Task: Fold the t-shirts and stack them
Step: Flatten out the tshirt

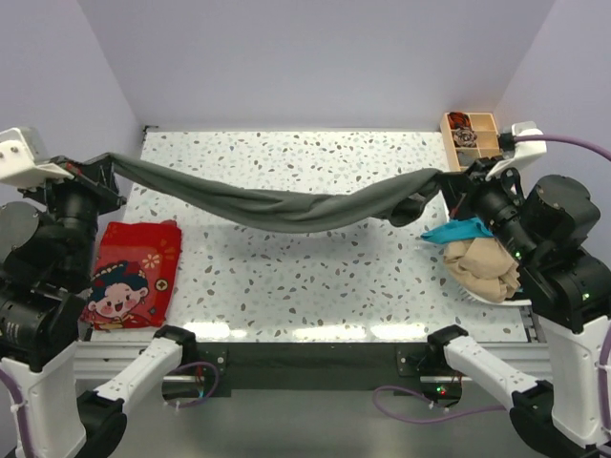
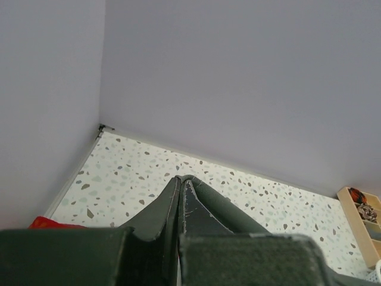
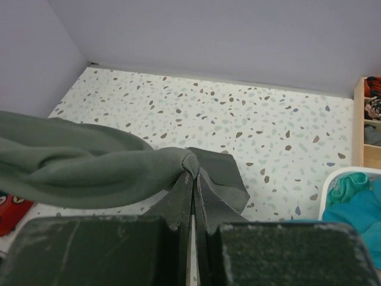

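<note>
The dark grey-green t-shirt (image 1: 286, 205) hangs stretched above the table, sagging in the middle between both grippers. My left gripper (image 1: 107, 164) is shut on its left end, where a thin edge of cloth (image 2: 226, 205) wraps over the closed tips (image 2: 181, 180). At the other end my right gripper (image 1: 447, 181) is shut on a bunched corner of the shirt (image 3: 89, 167) at its tips (image 3: 191, 173). The red t-shirt (image 1: 134, 272) with the cartoon face lies folded flat at the front left. Teal (image 1: 456, 231) and tan (image 1: 487, 267) t-shirts lie crumpled in the white basket (image 1: 496, 298).
A wooden compartment box (image 1: 470, 134) holding small items stands at the back right corner. The basket sits at the table's right edge under my right arm. Walls close the table on the left, back and right.
</note>
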`<action>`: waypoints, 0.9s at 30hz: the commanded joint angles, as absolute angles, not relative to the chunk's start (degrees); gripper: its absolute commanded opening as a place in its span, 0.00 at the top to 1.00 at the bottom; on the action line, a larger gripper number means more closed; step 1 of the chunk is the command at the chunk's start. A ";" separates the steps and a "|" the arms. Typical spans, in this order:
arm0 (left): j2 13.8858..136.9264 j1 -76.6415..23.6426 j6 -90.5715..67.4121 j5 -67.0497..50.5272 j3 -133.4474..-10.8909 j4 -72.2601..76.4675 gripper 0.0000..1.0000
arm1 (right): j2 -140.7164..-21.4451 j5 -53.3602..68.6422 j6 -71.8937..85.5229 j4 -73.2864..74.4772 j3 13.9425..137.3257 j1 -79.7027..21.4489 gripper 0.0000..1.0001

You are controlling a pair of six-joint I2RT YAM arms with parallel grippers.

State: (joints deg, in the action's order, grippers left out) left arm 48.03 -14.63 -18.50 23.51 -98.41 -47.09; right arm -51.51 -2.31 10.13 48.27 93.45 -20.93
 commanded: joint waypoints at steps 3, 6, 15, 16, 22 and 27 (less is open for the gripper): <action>48.87 -14.24 -18.63 21.45 -104.15 -50.36 1.00 | -50.01 2.29 11.34 49.04 95.45 -20.83 1.00; 49.83 -14.24 -18.37 21.35 -102.49 -49.05 1.00 | -50.89 0.27 10.64 48.34 96.33 -20.83 1.00; 58.96 -14.24 -18.45 21.18 -91.23 -38.34 1.00 | -62.90 -8.70 9.23 41.32 91.24 -20.74 1.00; 61.50 -14.24 -18.46 20.75 -90.53 -37.02 1.00 | -64.76 -8.88 9.05 39.66 90.80 -20.74 1.00; 75.57 -12.67 -18.11 17.50 -91.84 -30.24 1.00 | -78.82 -10.37 7.74 34.89 93.24 -20.48 1.00; 89.44 -8.71 -19.68 8.63 -94.40 -26.11 1.00 | -91.12 -9.84 6.77 35.94 100.09 -18.64 1.00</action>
State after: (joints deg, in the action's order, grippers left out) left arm 82.63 -12.03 -18.48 15.53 -90.96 -33.58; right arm -86.78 -8.23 8.49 38.72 93.19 -20.25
